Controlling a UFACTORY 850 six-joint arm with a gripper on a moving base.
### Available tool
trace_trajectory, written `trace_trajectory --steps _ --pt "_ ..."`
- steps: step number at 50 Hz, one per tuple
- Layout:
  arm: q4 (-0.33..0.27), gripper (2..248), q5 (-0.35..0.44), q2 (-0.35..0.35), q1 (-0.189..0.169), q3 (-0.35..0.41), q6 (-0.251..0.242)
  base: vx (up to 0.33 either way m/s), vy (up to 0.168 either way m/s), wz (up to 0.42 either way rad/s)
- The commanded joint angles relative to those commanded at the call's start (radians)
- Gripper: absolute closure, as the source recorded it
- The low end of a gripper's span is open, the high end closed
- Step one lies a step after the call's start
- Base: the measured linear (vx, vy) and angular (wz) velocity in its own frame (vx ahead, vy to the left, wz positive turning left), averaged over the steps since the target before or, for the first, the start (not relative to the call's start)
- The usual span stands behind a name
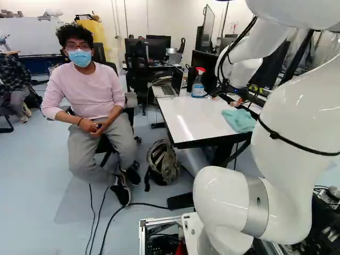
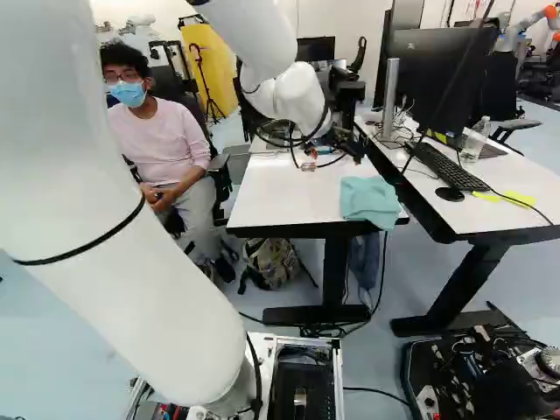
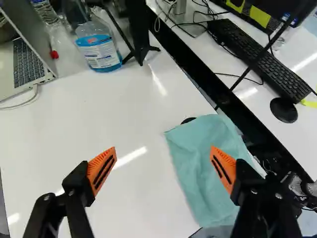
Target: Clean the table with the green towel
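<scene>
In the right base view my gripper (image 2: 331, 159) hangs above the white table (image 2: 284, 197). The green towel (image 2: 370, 201) lies on that table at its right front corner, draping a little over the edge. Seen from the wrist, the gripper (image 3: 163, 157) is open with nothing between its orange-padded fingers. One finger overlaps the towel (image 3: 198, 173) from above; the other is over bare tabletop. The towel is spread out with a few folds, and a small dark round thing peeks out from beside it.
A spray bottle (image 3: 101, 49) and a laptop (image 3: 27, 64) stand on the table's far part. Across a dark gap, a second table holds a keyboard (image 2: 446, 164), mouse (image 2: 450, 194) and monitor. A backpack (image 1: 163, 162) and a seated person are left of the table. Another robot shows far back.
</scene>
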Motion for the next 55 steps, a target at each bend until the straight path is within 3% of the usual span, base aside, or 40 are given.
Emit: trace_trajectory --steps 55 --pt "0.015 3 0.584 0.171 0.273 0.456 0.0 0.0 0.0 0.0"
